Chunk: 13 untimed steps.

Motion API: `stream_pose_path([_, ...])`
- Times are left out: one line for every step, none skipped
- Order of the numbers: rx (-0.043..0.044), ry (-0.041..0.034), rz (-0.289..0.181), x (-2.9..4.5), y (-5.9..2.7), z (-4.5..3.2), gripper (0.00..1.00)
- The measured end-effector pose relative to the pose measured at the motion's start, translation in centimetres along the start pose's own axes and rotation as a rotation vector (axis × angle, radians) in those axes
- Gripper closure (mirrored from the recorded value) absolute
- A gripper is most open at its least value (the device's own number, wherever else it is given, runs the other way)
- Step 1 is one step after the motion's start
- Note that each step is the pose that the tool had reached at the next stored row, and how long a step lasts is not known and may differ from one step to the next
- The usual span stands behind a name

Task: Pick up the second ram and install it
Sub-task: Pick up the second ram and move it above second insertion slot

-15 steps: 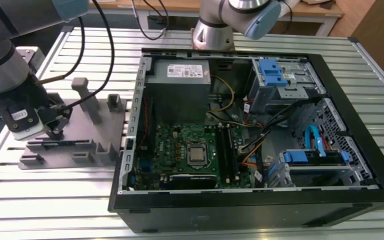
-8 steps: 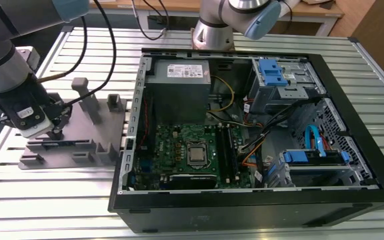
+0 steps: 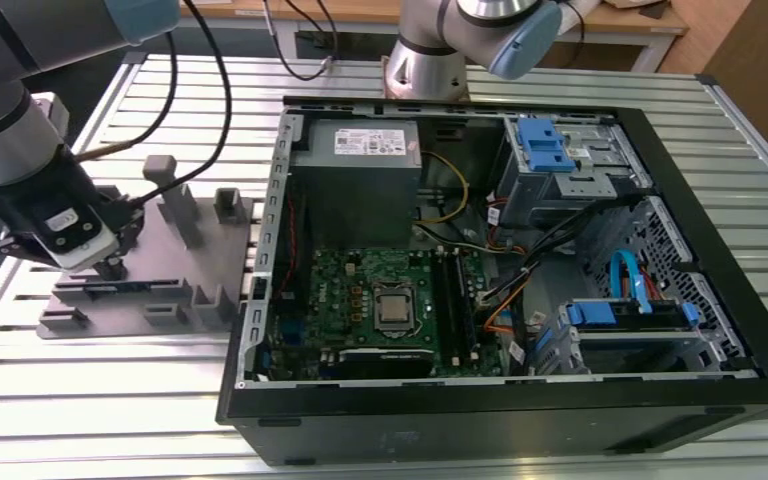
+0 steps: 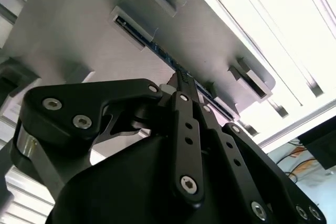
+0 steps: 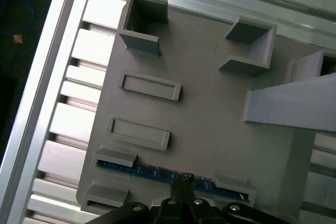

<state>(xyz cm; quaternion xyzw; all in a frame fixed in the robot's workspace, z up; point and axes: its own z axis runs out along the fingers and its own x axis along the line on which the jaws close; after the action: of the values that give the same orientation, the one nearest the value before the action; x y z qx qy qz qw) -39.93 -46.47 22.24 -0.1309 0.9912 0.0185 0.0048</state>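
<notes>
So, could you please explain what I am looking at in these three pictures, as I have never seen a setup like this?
It is a robot arm working at a slatted metal table. The exterior view comes from a camera standing off the arm. Both wrist views come from cameras riding on the arm, looking past its tool. On the table are an open computer case, with its green motherboard showing, and a grey plastic fixture. The second ram, a thin memory stick, stands on edge in that fixture. The tool appears shut on the stick's upper edge, with the stick seated in its holder.
</notes>
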Motion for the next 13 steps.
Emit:
stream_pose_path([-0.0002, 0.0005, -0.014, 0.00, 0.00, 0.00, 0.89])
stream_pose_path([-0.0004, 0.0010, -0.028, 0.00, 0.00, 0.00, 0.89])
stream_pose_path([-0.0006, 0.0015, -0.042, 0.00, 0.00, 0.00, 0.89])
stream_pose_path([-0.0008, 0.0020, -0.057, 0.00, 0.00, 0.00, 0.89])
stream_pose_path([-0.0010, 0.0025, -0.070, 0.00, 0.00, 0.00, 0.89])
stream_pose_path([-0.0012, 0.0030, -0.084, 0.00, 0.00, 0.00, 0.89])
stream_pose_path([-0.0014, 0.0035, -0.097, 0.00, 0.00, 0.00, 0.89])
stream_pose_path([-0.0016, 0.0039, -0.110, 0.00, 0.00, 0.00, 0.89])
stream_pose_path([-0.0018, 0.0044, -0.123, 0.00, 0.00, 0.00, 0.89])
stream_pose_path([-0.0019, 0.0048, -0.135, 0.00, 0.00, 0.00, 0.89])
stream_pose_path([-0.0021, 0.0053, -0.149, 0.00, 0.00, 0.00, 0.89])
stream_pose_path([-0.0023, 0.0057, -0.161, 0.00, 0.00, 0.00, 0.89])
stream_pose_path([-0.0025, 0.0062, -0.174, 0.00, 0.00, 0.00, 0.89])
